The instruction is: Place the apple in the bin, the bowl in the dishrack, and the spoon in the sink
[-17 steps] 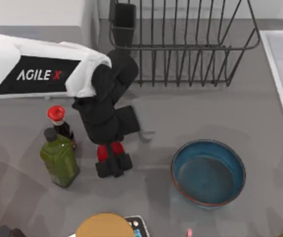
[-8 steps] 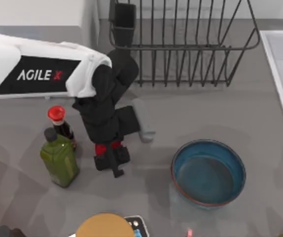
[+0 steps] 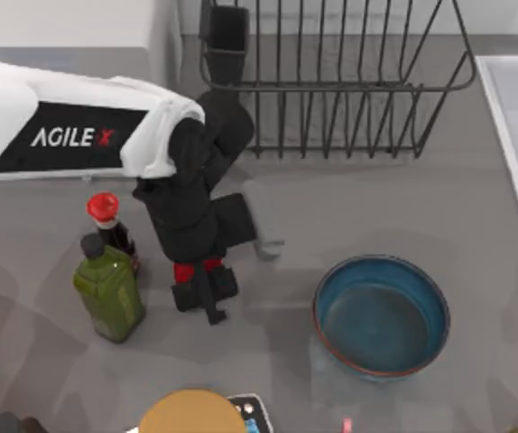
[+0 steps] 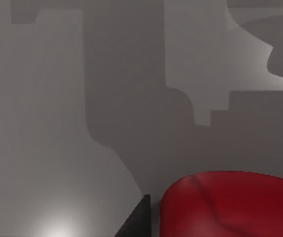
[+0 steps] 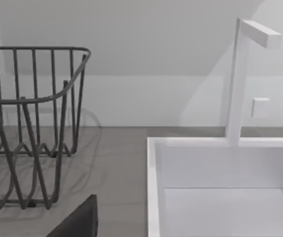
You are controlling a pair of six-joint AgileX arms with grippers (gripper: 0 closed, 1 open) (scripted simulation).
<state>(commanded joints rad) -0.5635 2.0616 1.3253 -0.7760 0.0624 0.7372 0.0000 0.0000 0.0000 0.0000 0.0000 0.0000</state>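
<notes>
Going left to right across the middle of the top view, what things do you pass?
Red-capped dark bottle → green bottle → left pincer closed on the apple → bowl → sink at the right edge.

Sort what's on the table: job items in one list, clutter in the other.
Job items: apple in the left gripper, bowl, dishrack, sink.

Clutter: green bottle, red-capped bottle, round tan lid.
</notes>
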